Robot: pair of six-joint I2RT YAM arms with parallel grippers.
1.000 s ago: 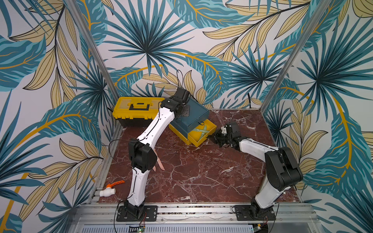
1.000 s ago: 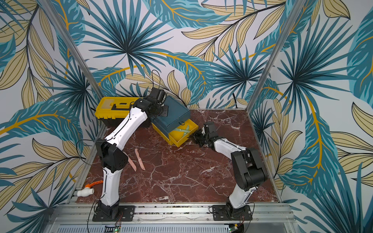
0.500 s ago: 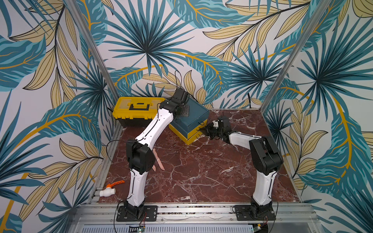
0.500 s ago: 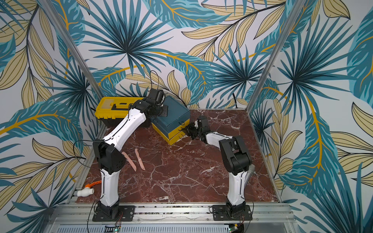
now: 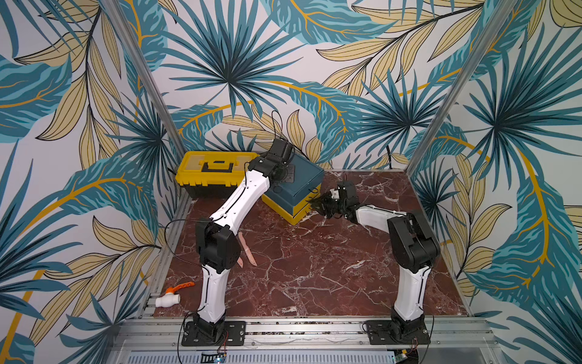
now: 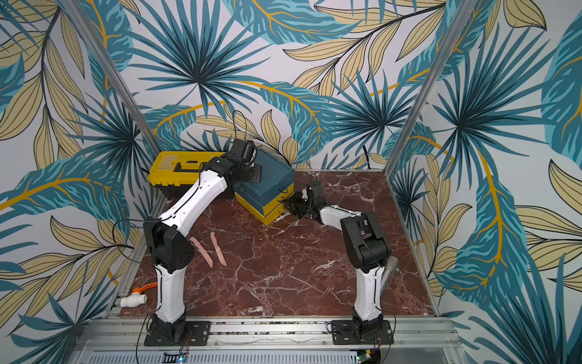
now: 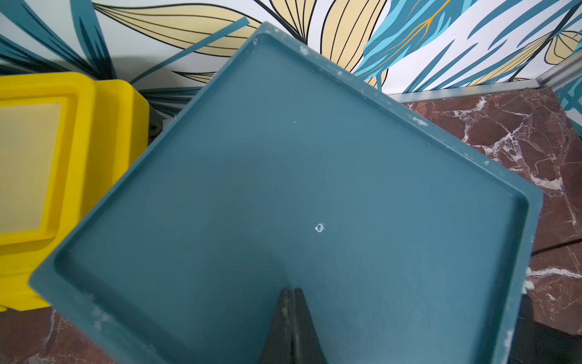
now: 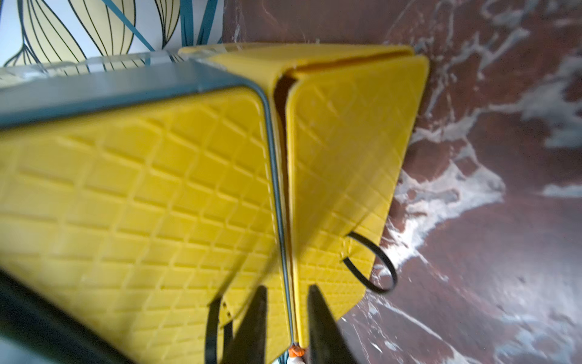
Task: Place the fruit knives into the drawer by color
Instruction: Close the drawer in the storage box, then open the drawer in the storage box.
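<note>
The drawer (image 5: pixel 299 186) is a teal chest with yellow fronts at the back of the table, all its drawers pushed in. My left gripper (image 7: pixel 291 293) is shut and empty, its tips resting on the chest's teal top (image 7: pixel 283 157). My right gripper (image 8: pixel 286 291) stands open just in front of the yellow drawer fronts (image 8: pixel 157 189), straddling the seam between two of them, holding nothing. A black loop pull (image 8: pixel 374 268) hangs beside it. Two pink fruit knives (image 6: pixel 218 249) (image 6: pixel 201 252) lie on the marble by the left arm's elbow; in a top view one knife (image 5: pixel 247 249) shows clearly.
A yellow-and-black toolbox (image 5: pixel 214 171) sits against the back wall, touching the chest's left side. A white valve with an orange handle (image 5: pixel 170 297) lies at the front left edge. A grey metal cylinder (image 6: pixel 389 271) lies behind the right arm. Patterned walls close in three sides.
A lower yellow drawer that stood pulled out, with pale knives in it, has been pushed shut by the right gripper, whose jaws have since parted. The left gripper stayed on the chest top.
</note>
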